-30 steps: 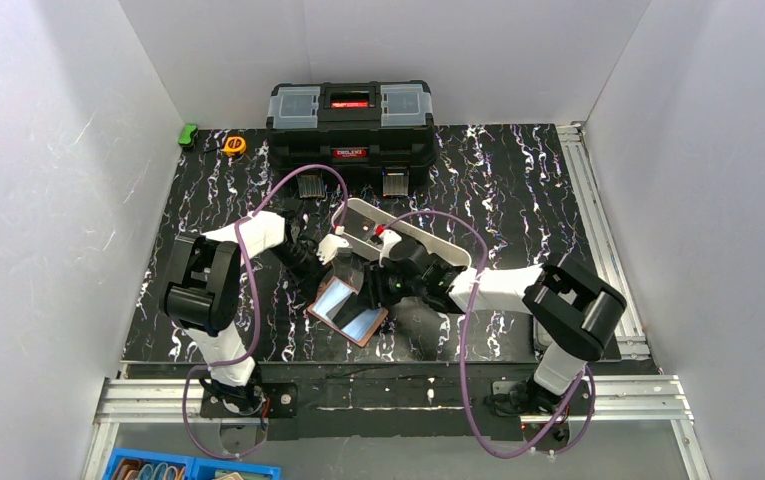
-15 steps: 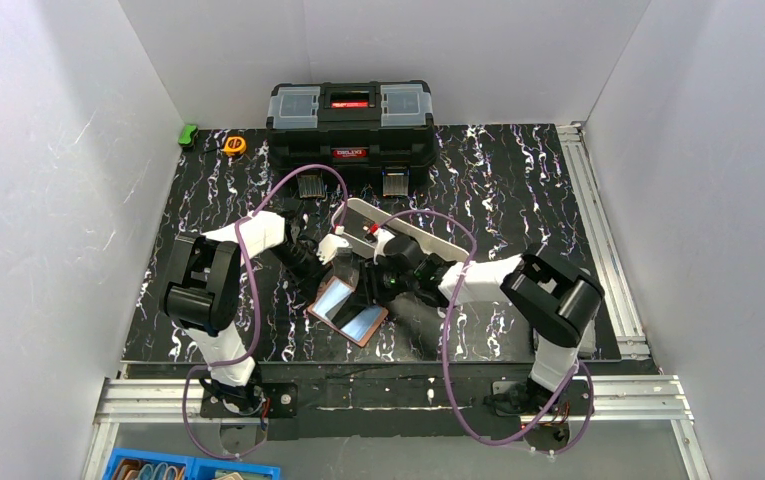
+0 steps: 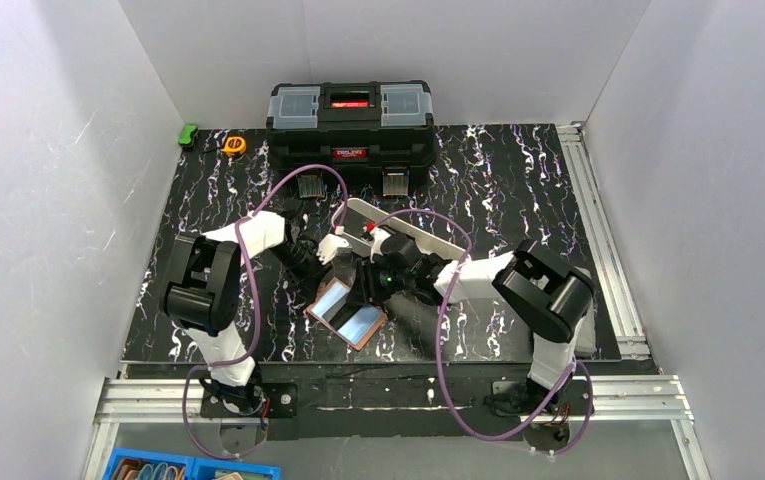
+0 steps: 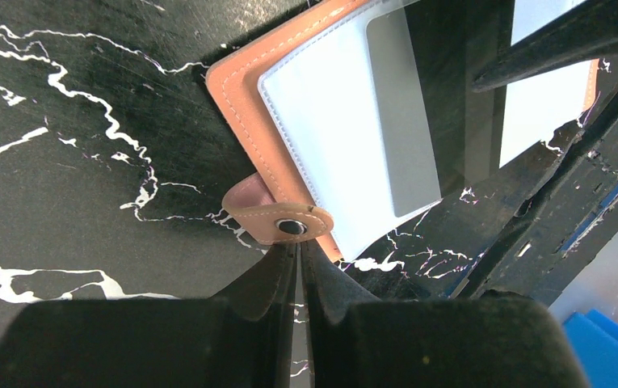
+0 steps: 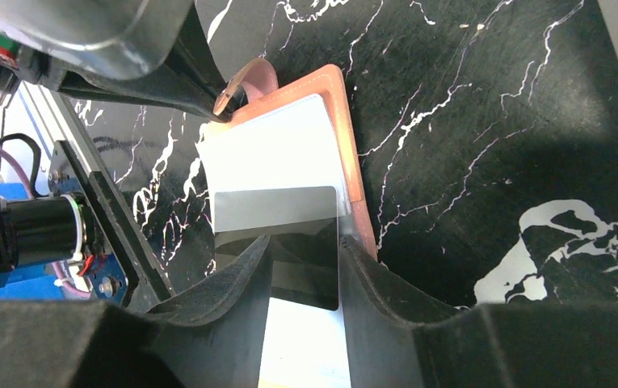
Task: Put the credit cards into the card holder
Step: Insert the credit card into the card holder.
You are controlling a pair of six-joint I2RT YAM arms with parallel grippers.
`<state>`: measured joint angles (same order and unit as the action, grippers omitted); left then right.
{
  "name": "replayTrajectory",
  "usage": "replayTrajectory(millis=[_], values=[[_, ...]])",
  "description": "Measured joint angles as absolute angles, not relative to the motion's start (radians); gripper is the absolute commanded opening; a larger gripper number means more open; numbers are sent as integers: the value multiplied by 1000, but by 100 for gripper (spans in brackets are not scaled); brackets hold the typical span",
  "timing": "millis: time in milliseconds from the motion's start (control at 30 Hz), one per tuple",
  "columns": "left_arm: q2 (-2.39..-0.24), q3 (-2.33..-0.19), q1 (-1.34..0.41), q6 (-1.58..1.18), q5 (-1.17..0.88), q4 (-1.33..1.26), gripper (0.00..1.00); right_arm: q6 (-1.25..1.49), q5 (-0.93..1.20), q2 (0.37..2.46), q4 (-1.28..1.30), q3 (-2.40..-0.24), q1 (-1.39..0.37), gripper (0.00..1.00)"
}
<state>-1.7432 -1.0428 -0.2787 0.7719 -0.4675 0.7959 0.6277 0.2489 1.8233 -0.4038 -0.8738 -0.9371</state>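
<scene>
While clamping the thin black-and-grey rectangular credit card by its long edges in the part-closed right gripper, keeping it flat and square to the clear sleeve and sliding it gently toward 12 o'clock in the wrist view. Steadying the open tan-pink leather card holder, lying just 6 o'clock of table centre, by pinching its snap tab in the tightly closed left gripper. Struggling to place the card's leading edge as under or over the plastic. Seeing only part of the long white oval tray at 12 o'clock, behind both wrists.

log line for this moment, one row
left jaws: shut on snap tab | right jaws: part-closed at credit card | card holder: open | card over its clear sleeve
</scene>
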Motion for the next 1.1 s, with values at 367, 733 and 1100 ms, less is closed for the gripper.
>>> replayTrajectory(millis=[367,733,1100], values=[[-1743,-1043,-279,769,-467,797,6,630,244,1842,-419,-889,-938,54],[-1743,-1043,-279,765,-466,797,6,601,187,1655,-396,-794,-953,45],[-1743,-1043,-279,758,-466,801,5,555,190,1730,-358,-796,-1038,30]])
